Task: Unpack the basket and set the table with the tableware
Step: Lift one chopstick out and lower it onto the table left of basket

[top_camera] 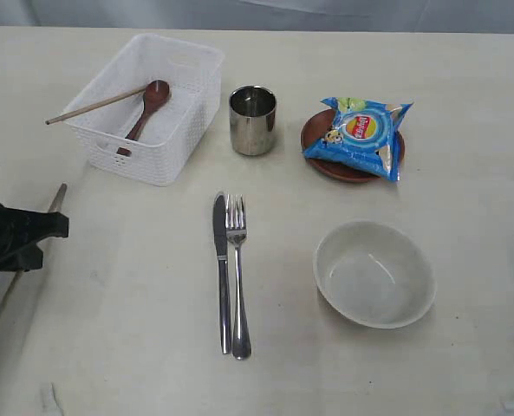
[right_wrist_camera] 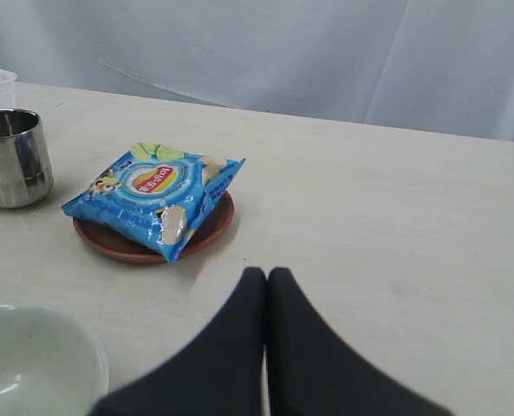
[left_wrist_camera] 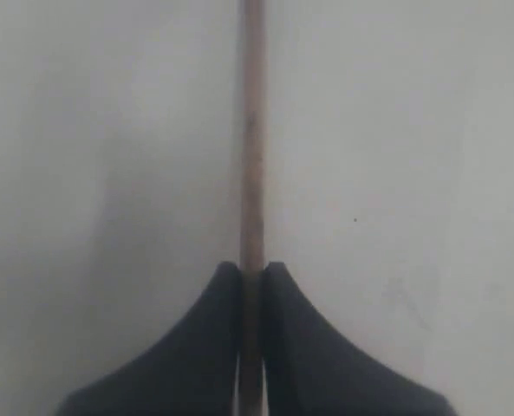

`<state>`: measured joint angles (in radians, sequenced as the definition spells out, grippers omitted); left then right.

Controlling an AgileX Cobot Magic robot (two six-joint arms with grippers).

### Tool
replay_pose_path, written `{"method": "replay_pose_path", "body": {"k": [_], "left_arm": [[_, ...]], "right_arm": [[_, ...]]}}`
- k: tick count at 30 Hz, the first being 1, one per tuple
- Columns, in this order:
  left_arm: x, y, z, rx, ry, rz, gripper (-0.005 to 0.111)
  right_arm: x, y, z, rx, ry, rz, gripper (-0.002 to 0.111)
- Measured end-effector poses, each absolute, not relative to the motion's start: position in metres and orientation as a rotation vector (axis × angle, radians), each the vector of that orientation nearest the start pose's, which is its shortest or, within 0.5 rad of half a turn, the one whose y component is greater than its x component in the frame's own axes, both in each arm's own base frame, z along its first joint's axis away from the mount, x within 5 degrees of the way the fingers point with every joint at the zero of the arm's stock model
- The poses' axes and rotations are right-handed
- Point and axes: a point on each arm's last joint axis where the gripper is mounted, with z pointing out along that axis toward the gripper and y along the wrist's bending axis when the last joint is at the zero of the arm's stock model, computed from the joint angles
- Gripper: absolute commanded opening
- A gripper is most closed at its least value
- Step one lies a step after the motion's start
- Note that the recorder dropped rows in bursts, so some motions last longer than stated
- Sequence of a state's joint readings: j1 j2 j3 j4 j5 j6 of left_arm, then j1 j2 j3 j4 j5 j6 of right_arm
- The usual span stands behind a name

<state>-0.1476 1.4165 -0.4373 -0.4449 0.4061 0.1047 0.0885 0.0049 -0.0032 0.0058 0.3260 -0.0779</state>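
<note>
- The left pincer (left_wrist_camera: 251, 276) is clenched on a brown chopstick (left_wrist_camera: 253, 130), which runs straight out past its tips, with the table (left_wrist_camera: 395, 173) beneath.
- The basket (top_camera: 144, 165) sits near that pincer, not touching it, and holds the wooden spoon (top_camera: 146, 111) and a second chopstick (top_camera: 96, 106).
- The right pincer (right_wrist_camera: 267, 279) is clenched on nothing; the plate (right_wrist_camera: 105, 244) bearing the chip bag (right_wrist_camera: 152, 195) lies ahead of its tips.

The cup (top_camera: 252, 120) stands between the basket (top_camera: 165, 169), holding the spoon (top_camera: 148, 104), and the plate (top_camera: 341, 172) under the chip bag (top_camera: 361, 134).
</note>
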Motion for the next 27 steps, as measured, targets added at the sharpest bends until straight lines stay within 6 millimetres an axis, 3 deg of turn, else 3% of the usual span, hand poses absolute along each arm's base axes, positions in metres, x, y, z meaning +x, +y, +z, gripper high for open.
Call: {"method": "replay_pose_path", "body": {"k": [9, 11, 16, 23, 27], "left_arm": [[0.198, -0.046, 0.144, -0.185, 2.847, -0.348, 0.002], [0.198, -0.046, 0.144, -0.185, 2.847, -0.348, 0.01], [0.198, -0.046, 0.144, -0.179, 2.847, -0.347, 0.047], [0.199, -0.046, 0.144, -0.179, 2.843, -0.346, 0.049], [0.208, -0.048, 0.154, -0.127, 2.835, -0.35, 0.049]], "right_arm": [[0.054, 0.005, 0.185, -0.147, 1.805, 0.013, 0.0], [0.054, 0.005, 0.185, -0.147, 1.805, 0.013, 0.0], [0.054, 0.005, 0.185, -0.147, 1.805, 0.013, 0.0], [0.054, 0.005, 0.185, -0.147, 1.805, 0.013, 0.0], [0.054, 0.005, 0.185, -0.147, 1.805, 0.013, 0.0]]}}
